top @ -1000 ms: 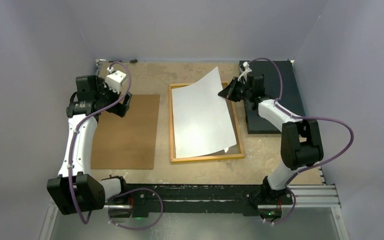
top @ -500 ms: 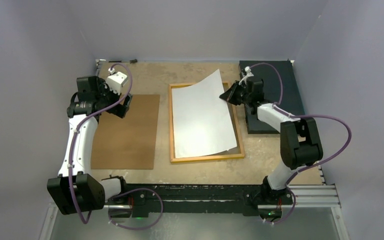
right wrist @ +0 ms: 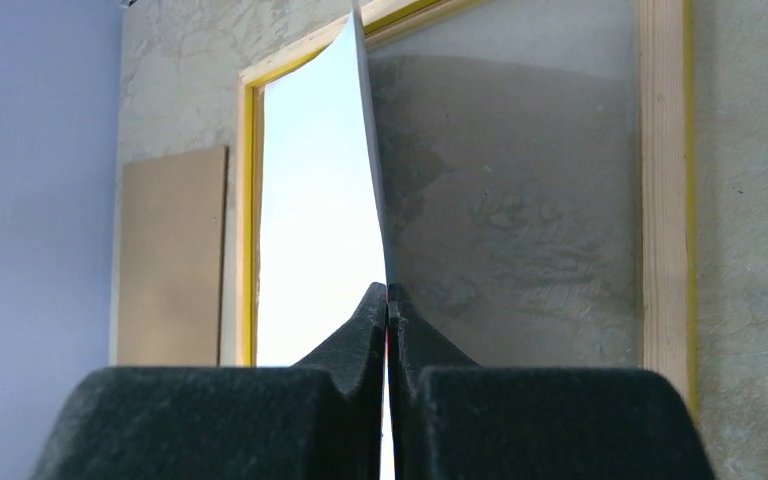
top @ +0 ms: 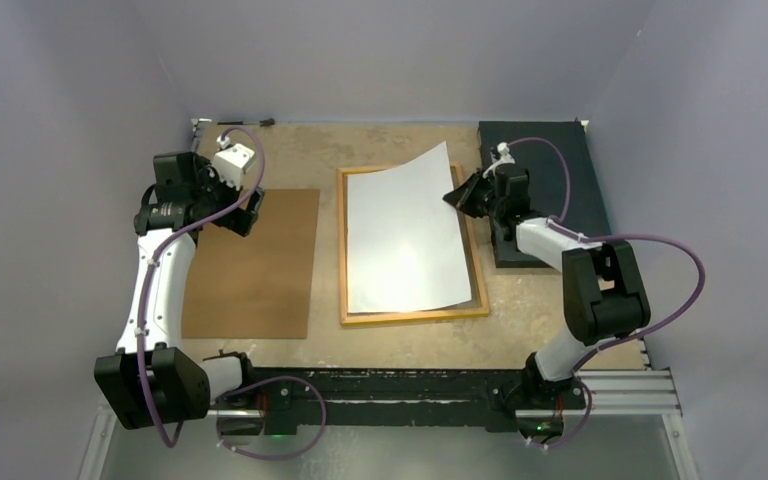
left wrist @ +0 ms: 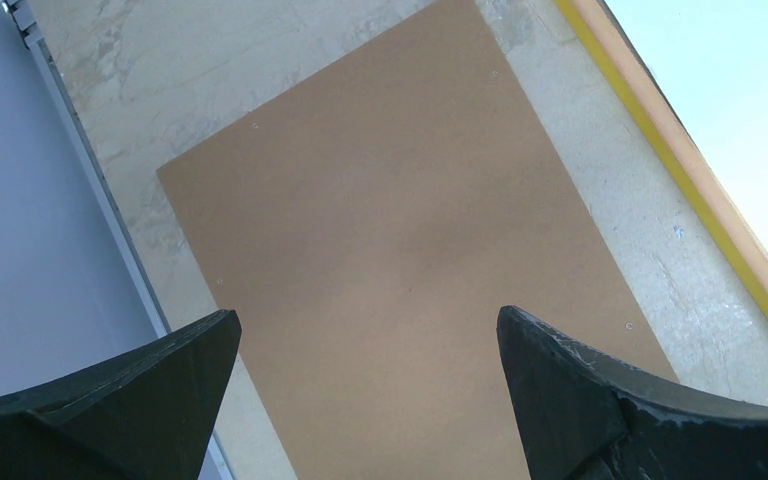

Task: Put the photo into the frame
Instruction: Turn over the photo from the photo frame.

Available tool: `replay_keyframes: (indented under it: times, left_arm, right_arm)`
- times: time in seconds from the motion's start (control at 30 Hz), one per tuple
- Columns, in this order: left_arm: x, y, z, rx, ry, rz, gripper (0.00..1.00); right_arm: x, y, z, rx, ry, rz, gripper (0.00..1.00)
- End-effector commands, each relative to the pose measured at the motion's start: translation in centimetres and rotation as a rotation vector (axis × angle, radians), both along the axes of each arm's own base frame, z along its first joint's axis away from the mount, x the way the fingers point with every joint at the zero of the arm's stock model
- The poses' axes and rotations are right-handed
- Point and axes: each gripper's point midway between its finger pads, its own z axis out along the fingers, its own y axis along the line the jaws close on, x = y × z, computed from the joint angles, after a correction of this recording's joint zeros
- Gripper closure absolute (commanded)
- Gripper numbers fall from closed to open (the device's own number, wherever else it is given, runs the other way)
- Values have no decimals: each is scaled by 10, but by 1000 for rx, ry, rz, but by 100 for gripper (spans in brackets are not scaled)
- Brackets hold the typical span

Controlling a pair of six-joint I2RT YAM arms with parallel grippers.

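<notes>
Pinching the photo (top: 405, 240) by its far right edge, the right gripper (top: 462, 193) is clamped tight on the sheet, which lies white side up over the frame (top: 412, 317) with its far right corner curling up. The left gripper (left wrist: 368, 330) hangs above the brown board (top: 252, 265), jaws spread wide and holding nothing

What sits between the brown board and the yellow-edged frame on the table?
Nothing: only a bare strip of table separates the brown board from the frame. The top external view shows it, and the left wrist view confirms it.
</notes>
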Motion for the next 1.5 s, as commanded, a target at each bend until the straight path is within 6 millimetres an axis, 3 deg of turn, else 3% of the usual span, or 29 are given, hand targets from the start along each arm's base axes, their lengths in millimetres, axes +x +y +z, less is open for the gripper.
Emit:
replay_keyframes:
  times: [0.0,0.5,0.57,0.7,0.73,0.8,1.03,1.2,1.27,1.33,1.47]
  left_arm:
    - [1,-2,4,13,-8,-22,0]
    - [1,2,-4,33,13,-22,0]
    - [1,3,-8,39,26,-17,0]
    - [3,9,-14,61,44,3,0]
    - [4,11,-14,65,45,7,0]
    - [4,12,-16,71,49,12,0]
    - [6,21,-23,103,70,44,0]
    - [9,38,-33,101,98,103,0]
    - [12,51,-37,96,110,138,0]
    - [15,69,-40,97,119,177,1]
    - [12,118,-57,103,178,267,4]
  right_arm:
    - [6,3,16,22,-68,-6,100]
    - [11,29,2,0,-52,111,97]
    - [13,32,0,-23,-42,117,88]
    - [16,26,0,-108,-21,76,58]
    - [16,23,2,-131,-26,59,46]
    - [17,11,5,-191,-22,11,5]
    - [21,-31,25,-381,-18,-152,1]
    - [22,-55,55,-459,-77,-253,1]
    - [21,-44,64,-441,-96,-229,1]
    - [18,-17,68,-429,-111,-179,1]
    - [-5,89,67,-349,-120,14,1]
